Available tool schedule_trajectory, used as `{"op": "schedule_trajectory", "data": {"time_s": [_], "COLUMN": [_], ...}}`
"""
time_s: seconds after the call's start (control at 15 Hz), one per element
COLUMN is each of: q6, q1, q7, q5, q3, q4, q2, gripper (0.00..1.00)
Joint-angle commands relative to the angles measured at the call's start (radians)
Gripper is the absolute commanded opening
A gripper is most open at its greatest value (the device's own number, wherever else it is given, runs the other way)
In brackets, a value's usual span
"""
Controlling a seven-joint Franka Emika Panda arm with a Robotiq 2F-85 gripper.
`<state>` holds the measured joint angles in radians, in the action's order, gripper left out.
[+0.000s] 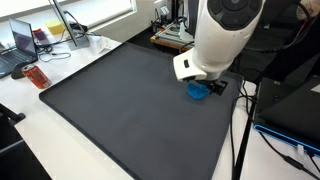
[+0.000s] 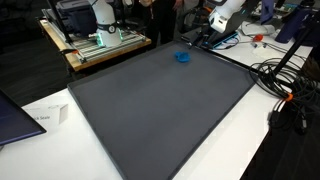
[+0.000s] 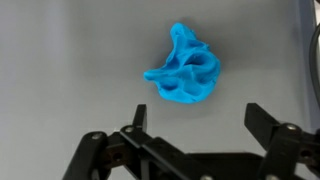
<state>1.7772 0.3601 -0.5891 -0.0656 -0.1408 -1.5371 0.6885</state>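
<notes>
A small bright blue object (image 3: 185, 72) with twisted loops and holes lies on the dark grey mat (image 3: 70, 60). In the wrist view my gripper (image 3: 198, 117) hovers above it, fingers spread wide with nothing between them; the blue object sits just beyond the fingertips. In an exterior view the white arm (image 1: 222, 35) stands over the blue object (image 1: 198, 91) near the mat's far right side. In an exterior view the blue object (image 2: 183, 57) rests near the mat's far edge, with the arm (image 2: 222, 15) behind it.
The large dark mat (image 1: 120, 110) covers a white table. A laptop (image 1: 22, 42) and a red item (image 1: 37, 77) sit at the left edge. Cables (image 2: 285, 80) trail off the table's side. A bench with equipment (image 2: 95, 35) stands behind.
</notes>
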Motion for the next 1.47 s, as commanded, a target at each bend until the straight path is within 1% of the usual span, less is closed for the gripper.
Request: {"op": "schedule_trajectory", "data": {"time_s": [0.0, 0.2, 0.27, 0.67, 1.0, 1.2, 1.4], "q6": [-0.023, -0.038, -0.04, -0.003, 0.045, 0.12, 0.151], "q1": [0.039, 0.054, 0.054, 0.058, 0.042, 0.04, 0.03], "q7": [0.0, 0.026, 0.053, 0.162, 0.26, 0.296, 0.344], "q5": [0.0, -0.017, -0.023, -0.083, -0.087, -0.094, -0.085], "q3": [0.015, 0.013, 0.009, 0.015, 0.002, 0.003, -0.003], "q4": [-0.002, -0.018, -0.02, -0.038, -0.075, -0.11, -0.126], "q2": [-0.005, -0.017, -0.016, -0.001, 0.014, 0.016, 0.033], "gripper": [1.0, 1.0, 1.0, 1.0, 1.0, 1.0, 1.0]}}
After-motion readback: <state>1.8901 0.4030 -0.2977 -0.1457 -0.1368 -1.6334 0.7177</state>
